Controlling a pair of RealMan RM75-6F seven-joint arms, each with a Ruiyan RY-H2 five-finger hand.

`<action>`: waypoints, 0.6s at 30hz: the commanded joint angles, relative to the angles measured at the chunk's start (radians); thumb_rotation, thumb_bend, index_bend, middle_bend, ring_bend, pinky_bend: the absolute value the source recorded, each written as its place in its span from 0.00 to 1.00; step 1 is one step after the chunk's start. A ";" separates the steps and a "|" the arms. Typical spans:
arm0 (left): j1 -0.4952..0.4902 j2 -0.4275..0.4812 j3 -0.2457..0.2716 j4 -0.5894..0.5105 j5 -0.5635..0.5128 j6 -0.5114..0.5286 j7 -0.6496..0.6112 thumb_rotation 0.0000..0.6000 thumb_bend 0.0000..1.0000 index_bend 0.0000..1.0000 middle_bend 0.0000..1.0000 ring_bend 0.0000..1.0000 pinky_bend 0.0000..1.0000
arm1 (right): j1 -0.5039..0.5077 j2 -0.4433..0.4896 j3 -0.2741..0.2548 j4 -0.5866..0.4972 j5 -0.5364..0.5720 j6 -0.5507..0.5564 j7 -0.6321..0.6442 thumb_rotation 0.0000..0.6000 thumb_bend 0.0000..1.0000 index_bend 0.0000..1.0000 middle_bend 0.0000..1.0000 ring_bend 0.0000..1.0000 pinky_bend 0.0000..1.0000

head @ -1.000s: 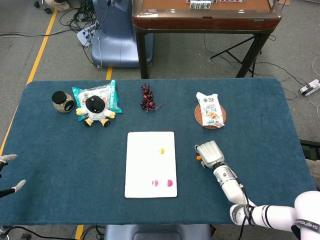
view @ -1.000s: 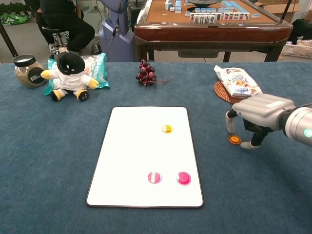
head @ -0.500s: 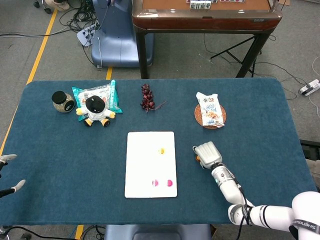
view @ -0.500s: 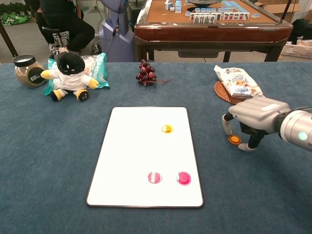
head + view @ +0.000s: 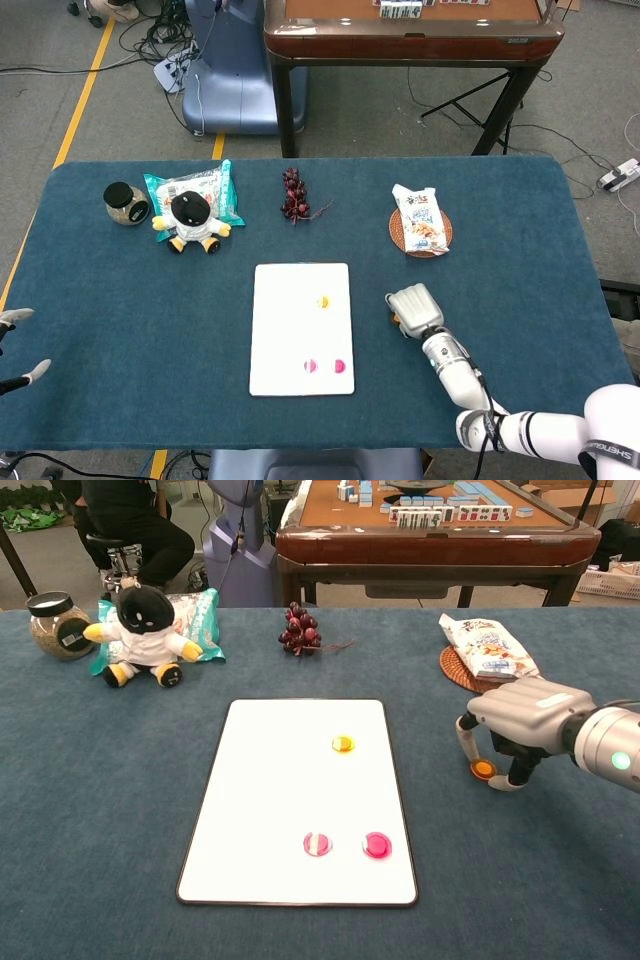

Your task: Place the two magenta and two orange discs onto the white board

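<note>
White board point(image 5: 290, 800) lies flat mid-table on the blue cloth point(image 5: 150, 340), with broad bare cloth on its left and a narrower strip between its right edge and my right hand point(image 5: 520, 720). On it sit one orange disc point(image 5: 343, 744) near the upper right and two magenta discs point(image 5: 377, 845) side by side near the lower edge, all inside the dark rim. Off the board to the right, the second orange disc point(image 5: 483, 769) sits between my curled right fingers point(image 5: 465, 738); whether they actually pinch it or only bracket it, I cannot tell. My left hand point(image 5: 20, 350) shows only as fingertips, apart, at the table's left edge. The snack bag point(image 5: 487, 647) on its coaster carries printing too small to read.
</note>
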 commanded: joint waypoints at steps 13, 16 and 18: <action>0.003 0.002 -0.002 -0.001 -0.001 0.007 -0.005 1.00 0.05 0.33 0.30 0.34 0.52 | 0.094 -0.004 0.110 -0.113 0.020 0.029 -0.091 1.00 0.26 0.51 1.00 1.00 1.00; 0.004 0.004 -0.004 -0.001 -0.002 0.009 -0.012 1.00 0.05 0.33 0.30 0.34 0.52 | 0.127 -0.034 0.136 -0.096 0.050 0.013 -0.108 1.00 0.26 0.51 1.00 1.00 1.00; 0.005 0.006 -0.004 0.000 -0.002 0.010 -0.017 1.00 0.05 0.33 0.30 0.34 0.52 | 0.148 -0.057 0.149 -0.075 0.070 0.001 -0.115 1.00 0.27 0.51 1.00 1.00 1.00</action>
